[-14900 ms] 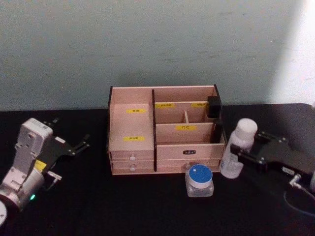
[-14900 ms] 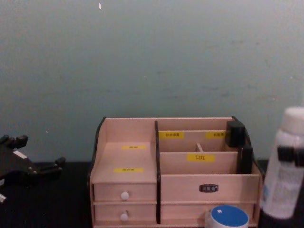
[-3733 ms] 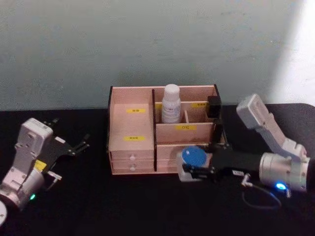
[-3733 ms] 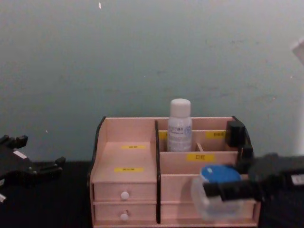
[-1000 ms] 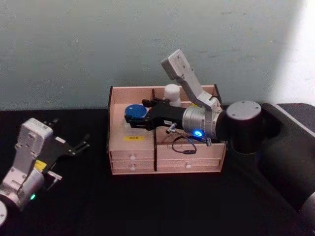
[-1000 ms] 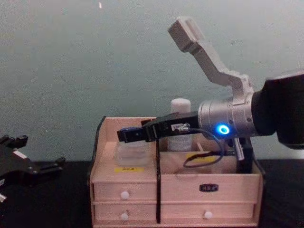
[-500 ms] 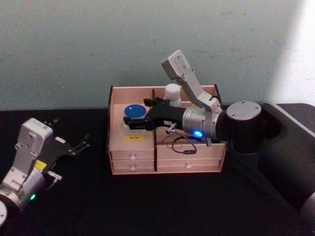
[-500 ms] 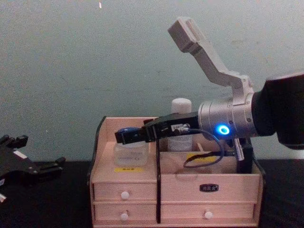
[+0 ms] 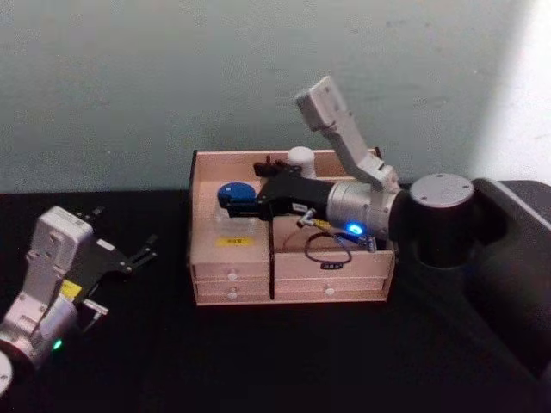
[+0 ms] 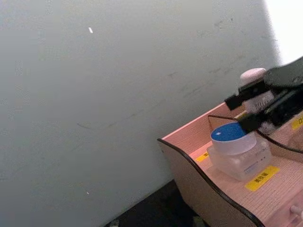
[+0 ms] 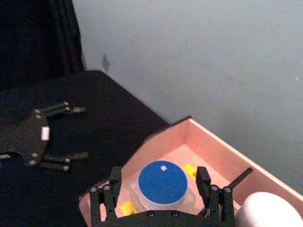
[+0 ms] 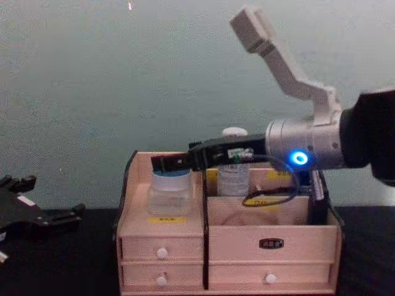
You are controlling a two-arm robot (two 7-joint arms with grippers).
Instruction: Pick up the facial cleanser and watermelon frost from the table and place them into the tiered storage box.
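The watermelon frost (image 9: 232, 194), a squat jar with a blue lid, rests on the left upper shelf of the tiered storage box (image 9: 344, 284). My right gripper (image 9: 243, 188) hovers open at lid height, one finger on each side with gaps showing in the right wrist view (image 11: 159, 173). In the chest view the fingers (image 12: 165, 163) sit just above the jar (image 12: 170, 196). The facial cleanser (image 9: 301, 158) stands upright in a back compartment, partly hidden by my right arm. My left gripper (image 9: 129, 255) is parked open above the table at the left.
The black table (image 9: 258, 361) spreads in front of the box. A teal wall (image 9: 129, 86) stands close behind it. A small dark block (image 12: 318, 206) sits at the box's right end, and a cable (image 9: 327, 254) loops from my right wrist over the front compartments.
My right gripper has let go of the jar and lifted slightly. The jar stays on the left shelf. The left arm has not moved.
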